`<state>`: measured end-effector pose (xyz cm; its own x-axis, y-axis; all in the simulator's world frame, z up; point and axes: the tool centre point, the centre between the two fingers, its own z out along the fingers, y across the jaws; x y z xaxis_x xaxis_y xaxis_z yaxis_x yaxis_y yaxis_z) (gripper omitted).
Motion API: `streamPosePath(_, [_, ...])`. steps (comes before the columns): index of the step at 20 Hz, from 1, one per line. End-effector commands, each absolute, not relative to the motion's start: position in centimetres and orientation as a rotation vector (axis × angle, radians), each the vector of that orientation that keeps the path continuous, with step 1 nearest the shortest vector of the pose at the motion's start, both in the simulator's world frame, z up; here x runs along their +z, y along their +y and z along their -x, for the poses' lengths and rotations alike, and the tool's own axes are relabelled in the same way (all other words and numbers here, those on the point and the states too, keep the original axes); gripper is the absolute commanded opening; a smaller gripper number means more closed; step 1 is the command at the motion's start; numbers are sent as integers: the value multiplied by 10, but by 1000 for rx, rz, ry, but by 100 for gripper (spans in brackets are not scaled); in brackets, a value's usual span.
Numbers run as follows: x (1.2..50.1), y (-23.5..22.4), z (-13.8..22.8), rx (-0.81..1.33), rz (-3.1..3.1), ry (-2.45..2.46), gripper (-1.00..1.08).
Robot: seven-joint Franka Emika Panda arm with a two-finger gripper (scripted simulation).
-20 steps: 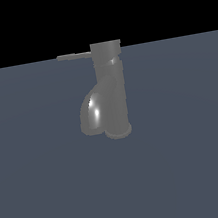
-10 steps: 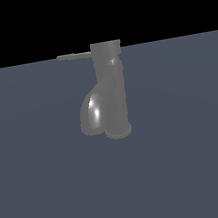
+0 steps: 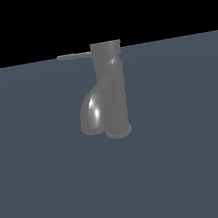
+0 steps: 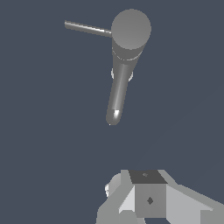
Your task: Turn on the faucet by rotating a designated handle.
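The faucet (image 3: 111, 93) is a dull grey upright cylinder on a flared round base, standing on the grey floor (image 3: 192, 167). Its fat glossy spout (image 3: 93, 112) curves down toward the exterior view's left. The handle (image 3: 74, 56), a thin straight rod, juts from the top cap toward the exterior view's left. The wrist view looks down on the faucet's cap (image 4: 131, 29), the handle (image 4: 86, 28) and the spout (image 4: 116, 100). My gripper (image 4: 148, 183) shows only in the wrist view, well apart from the faucet, its fingers together and holding nothing.
A flat grey floor (image 4: 43, 131) surrounds the faucet on all sides. A black background lies beyond it in the exterior view. No other objects show.
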<state>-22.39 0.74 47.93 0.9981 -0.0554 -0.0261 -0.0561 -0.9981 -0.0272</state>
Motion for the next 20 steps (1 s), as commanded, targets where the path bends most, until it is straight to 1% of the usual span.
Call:
streamPosePath(1, [478,9,216,42,3104,148,-100])
streamPosePath(20, [451,26,133,81,2953,821,-100])
